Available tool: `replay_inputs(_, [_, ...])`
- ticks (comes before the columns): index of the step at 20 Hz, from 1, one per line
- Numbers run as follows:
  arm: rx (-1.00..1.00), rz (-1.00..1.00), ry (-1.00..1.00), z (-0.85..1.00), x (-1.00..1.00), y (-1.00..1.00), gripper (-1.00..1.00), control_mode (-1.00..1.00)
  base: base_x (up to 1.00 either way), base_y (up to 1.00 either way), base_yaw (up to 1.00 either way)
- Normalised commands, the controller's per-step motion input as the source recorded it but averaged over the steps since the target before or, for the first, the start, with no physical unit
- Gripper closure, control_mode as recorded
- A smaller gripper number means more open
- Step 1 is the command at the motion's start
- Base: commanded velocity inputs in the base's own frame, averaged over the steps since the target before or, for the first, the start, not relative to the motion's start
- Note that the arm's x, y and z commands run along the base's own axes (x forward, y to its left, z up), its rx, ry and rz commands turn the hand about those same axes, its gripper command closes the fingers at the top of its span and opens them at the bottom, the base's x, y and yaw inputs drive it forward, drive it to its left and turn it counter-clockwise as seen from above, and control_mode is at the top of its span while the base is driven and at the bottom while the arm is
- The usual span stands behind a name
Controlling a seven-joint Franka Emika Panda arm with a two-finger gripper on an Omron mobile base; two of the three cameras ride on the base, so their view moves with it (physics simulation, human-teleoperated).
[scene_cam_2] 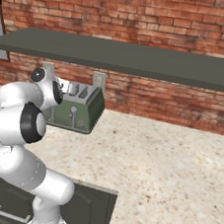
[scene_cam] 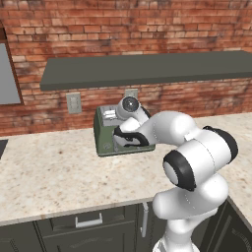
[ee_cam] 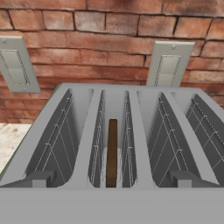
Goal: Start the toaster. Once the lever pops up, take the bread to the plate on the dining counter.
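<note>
From the left base view, the arm's hand hangs over the sage-green toaster (scene_cam: 106,135) on the stone counter (scene_cam: 54,172). From the right base view, the toaster's lever (scene_cam_2: 73,114) sits just beyond the hand. In the hand view, the gripper (ee_cam: 112,179) is spread wide; the bread (ee_cam: 112,153) stands in the slot directly ahead between its fingertips.

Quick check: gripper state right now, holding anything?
Gripper: open, holding nothing, poised above the toaster over the slot holding the bread.
</note>
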Motion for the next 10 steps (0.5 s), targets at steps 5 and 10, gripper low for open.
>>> replay_inputs(5, [0.00,0.00,0.00,0.00,0.00,0.00,-1.00,-1.00,0.00,0.00,0.00])
replay_inputs(10, [0.00,0.00,0.00,0.00,0.00,0.00,-1.00,-1.00,0.00,0.00,0.00])
